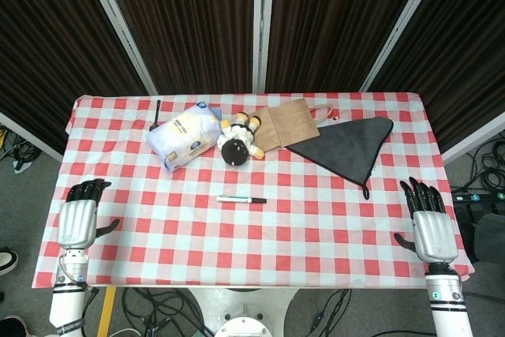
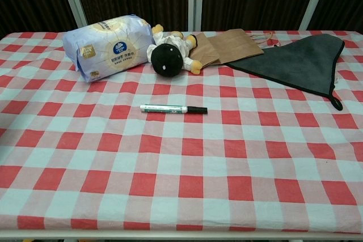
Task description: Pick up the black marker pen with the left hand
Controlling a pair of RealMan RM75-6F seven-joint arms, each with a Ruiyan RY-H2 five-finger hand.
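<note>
Both hands rest at the near corners of the bench, the left hand and the right hand each holding nothing with fingers stretched forward and thumb out to the side, which reads as a ready pose with the pick not yet begun. The black marker pen lies flat and alone on the checked cloth near the middle, its dark cap toward the robot's right, well apart from the left hand. The tissue pack, plush doll, paper bag and grey cloth crowd the far side, likely leaving a free reach.
</note>
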